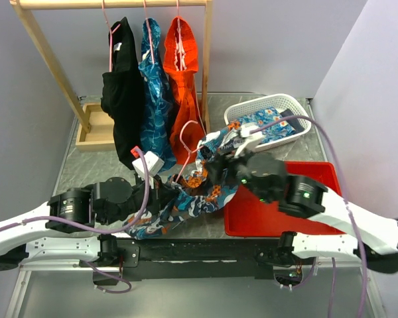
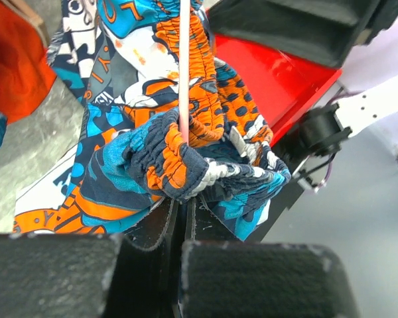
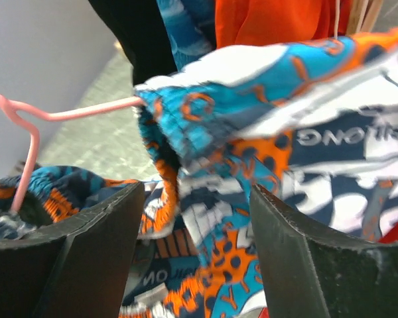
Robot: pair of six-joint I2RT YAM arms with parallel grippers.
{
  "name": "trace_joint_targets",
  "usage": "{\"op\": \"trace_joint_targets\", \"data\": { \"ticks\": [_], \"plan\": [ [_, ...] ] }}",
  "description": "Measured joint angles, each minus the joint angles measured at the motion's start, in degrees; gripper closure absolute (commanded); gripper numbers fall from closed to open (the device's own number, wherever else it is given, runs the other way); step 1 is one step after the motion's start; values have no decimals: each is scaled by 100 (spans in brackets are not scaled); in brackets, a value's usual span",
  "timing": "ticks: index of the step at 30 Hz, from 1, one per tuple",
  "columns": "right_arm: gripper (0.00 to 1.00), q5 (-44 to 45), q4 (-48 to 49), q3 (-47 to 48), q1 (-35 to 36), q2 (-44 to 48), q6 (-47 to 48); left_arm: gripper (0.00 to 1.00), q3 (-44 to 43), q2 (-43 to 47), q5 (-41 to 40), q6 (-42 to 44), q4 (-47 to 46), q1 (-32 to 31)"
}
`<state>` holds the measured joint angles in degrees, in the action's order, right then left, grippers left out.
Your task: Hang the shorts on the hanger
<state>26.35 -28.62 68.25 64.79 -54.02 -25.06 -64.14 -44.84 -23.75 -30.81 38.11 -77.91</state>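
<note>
Rn white basket (image 1: pixel 265 99) holds floral cloth (image 1: pixel 259 117), shorts (image 1: pixel 186 199) bunched by red tray (image 1: pixel 265 212).

Shorts (image 3: pixel 318 136): white block lettering on navy band, seen upside down, reads roughly "LONG". Same word repeats further right, cut by frame edge. Smaller fragment "ON" lower on print. Left wrist view: stray "Y" on orange patch, rest lost in folds.

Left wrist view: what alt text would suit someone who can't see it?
Bunched blue, orange and white shorts fill the frame, a thin pink hanger running down into them. The shut left claw sits just below, a red tray behind.
</note>
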Motion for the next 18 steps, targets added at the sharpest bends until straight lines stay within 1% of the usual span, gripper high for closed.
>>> {"op": "trace_joint_targets", "data": {
  "ticks": [2,5,6,7,8,10,11,13,16,18],
  "plan": [
    [27,306,-15,72,227,-254,55,99,-61,-11,33,-4,170,0],
    [38,756,-66,212,334,-503,50,99,-155,-24,120,-11,402,0],
    [51,920,-105,278,334,-553,39,99,-179,-24,155,-11,457,0],
    [57,1102,-181,382,334,-608,7,99,-195,-24,184,-11,490,0],
    [68,1283,-256,509,334,-669,-24,99,-223,-20,212,-9,544,0],
    [81,1552,-369,769,334,-776,-92,99,-256,15,278,-7,632,0],
    [90,1676,-426,914,334,-835,-111,99,-267,42,297,-4,667,0],
    [96,1886,-575,1172,332,-949,-151,99,-315,105,321,9,756,0],
    [97,2096,-811,1486,269,-1110,-251,99,-428,168,328,13,866,0],
    [97,2074,-920,1598,116,-1158,-258,99,-476,210,323,17,942,0]
  ]
}}
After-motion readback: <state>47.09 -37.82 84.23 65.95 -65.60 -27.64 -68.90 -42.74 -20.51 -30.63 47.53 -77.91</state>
